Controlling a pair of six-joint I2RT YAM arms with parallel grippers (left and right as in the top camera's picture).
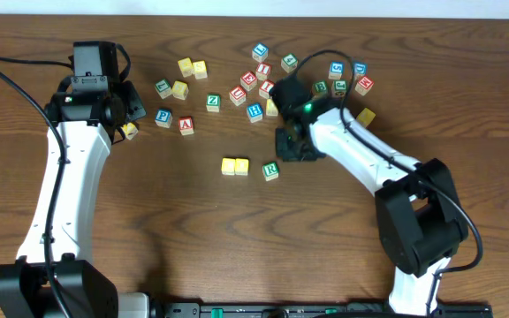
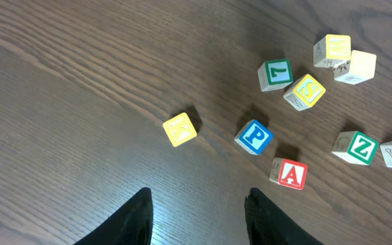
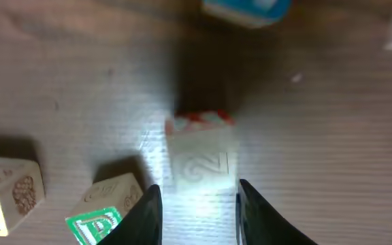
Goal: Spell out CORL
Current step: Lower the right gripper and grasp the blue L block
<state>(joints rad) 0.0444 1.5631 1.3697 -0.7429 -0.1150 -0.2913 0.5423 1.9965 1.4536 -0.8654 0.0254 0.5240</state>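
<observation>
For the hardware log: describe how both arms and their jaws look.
The left arm and right arm each have long white links between bulky black joints. Black cables trail along both. A small green light glows near the right wrist; a black boxy housing tops the left. The jaws are plain black with rounded tips.
</observation>
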